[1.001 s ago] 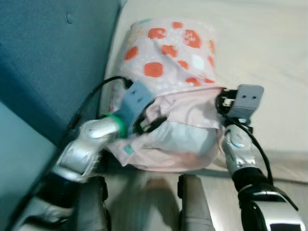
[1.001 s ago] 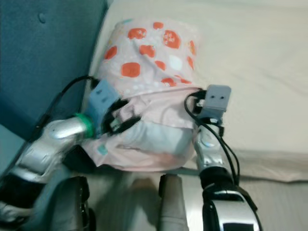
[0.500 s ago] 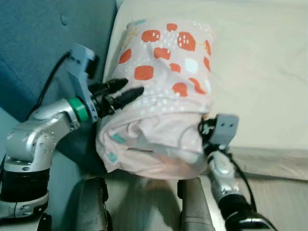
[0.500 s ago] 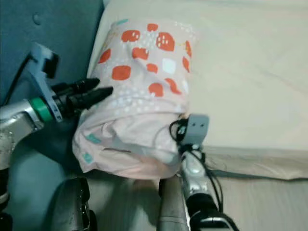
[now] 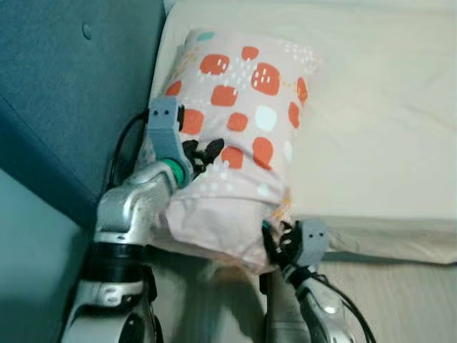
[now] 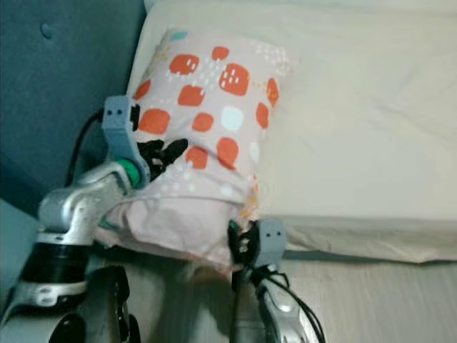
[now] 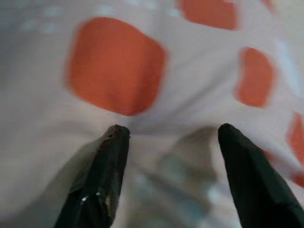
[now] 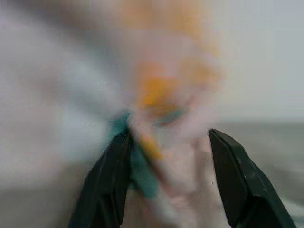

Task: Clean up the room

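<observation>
A pink pillow (image 5: 239,121) with orange spots lies at the left edge of the bed (image 5: 378,128), right beside the blue headboard (image 5: 71,93). Its near end hangs over the front edge of the bed. The left gripper (image 5: 203,153) presses on the pillow's left side with its fingers (image 7: 107,175) spread apart. The right gripper (image 5: 280,239) is at the pillow's near corner, fingers (image 8: 240,183) apart, with a bunch of cloth between them.
</observation>
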Controlling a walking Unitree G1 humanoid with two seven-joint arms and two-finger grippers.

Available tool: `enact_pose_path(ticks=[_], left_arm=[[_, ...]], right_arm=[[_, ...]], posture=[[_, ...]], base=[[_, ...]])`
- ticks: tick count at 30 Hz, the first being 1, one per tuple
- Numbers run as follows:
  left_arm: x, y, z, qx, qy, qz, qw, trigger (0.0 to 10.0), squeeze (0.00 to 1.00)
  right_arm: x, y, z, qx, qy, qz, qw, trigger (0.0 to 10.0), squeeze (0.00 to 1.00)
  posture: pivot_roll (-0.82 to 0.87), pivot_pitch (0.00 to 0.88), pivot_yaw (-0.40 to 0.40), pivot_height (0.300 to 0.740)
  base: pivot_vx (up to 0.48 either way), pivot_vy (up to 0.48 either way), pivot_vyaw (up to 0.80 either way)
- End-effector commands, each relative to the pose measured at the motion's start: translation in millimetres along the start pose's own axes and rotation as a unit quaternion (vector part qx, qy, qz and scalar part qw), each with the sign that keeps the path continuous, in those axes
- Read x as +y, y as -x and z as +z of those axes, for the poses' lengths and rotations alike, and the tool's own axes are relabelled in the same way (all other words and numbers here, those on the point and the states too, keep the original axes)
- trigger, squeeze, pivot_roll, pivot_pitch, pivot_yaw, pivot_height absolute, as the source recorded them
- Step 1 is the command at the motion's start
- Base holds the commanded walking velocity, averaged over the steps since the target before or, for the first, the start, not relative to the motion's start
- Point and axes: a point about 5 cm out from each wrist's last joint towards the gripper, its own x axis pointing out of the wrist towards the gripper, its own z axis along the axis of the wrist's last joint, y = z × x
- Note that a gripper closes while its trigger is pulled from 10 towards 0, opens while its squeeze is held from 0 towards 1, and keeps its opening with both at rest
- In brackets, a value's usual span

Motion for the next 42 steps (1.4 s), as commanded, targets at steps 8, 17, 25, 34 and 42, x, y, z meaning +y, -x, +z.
enact_pose_path(ticks=[8, 17, 25, 34, 42], left_arm=[[31.3, 6.3, 10.9, -0.032, 0.055, 0.063, 0.996, 10.0, 1.0], [39.8, 36.1, 56.9, -0.132, 0.013, 0.013, 0.991, 10.0, 1.0], [41.8, 3.3, 7.7, -0.069, -0.067, 0.071, 0.993, 10.0, 1.0], [66.8, -19.5, -16.0, -0.05, -0.017, 0.175, 0.983, 10.0, 1.0], [77.2, -19.0, -9.6, -0.049, -0.032, 0.181, 0.982, 10.0, 1.0]], right_arm=[[-57.3, 16.4, 18.9, -0.06, 0.005, -0.213, 0.975, 10.0, 0.0], [-18.6, 17.1, 15.0, -0.066, -0.008, -0.07, 0.995, 10.0, 0.0], [20.1, -22.6, 49.0, -0.109, -0.069, -0.021, 0.991, 10.0, 0.0], [30.4, -61.6, 57.6, -0.072, -0.241, -0.001, 0.968, 10.0, 0.0], [32.1, -64.7, 39.2, -0.011, -0.253, 0.008, 0.967, 10.0, 0.0]], posture=[[-0.09, 0.152, 0.066, 0.566], [-0.08, 0.156, 0.069, 0.566], [-0.07, 0.142, 0.074, 0.566], [-0.08, 0.147, 0.092, 0.566], [-0.06, 0.16, 0.097, 0.566]], base=[[0.0, 0.0, 0.0], [0.0, 0.0, 0.0], [0.0, 0.0, 0.0], [0.0, 0.0, 0.0], [0.0, 0.0, 0.0]])
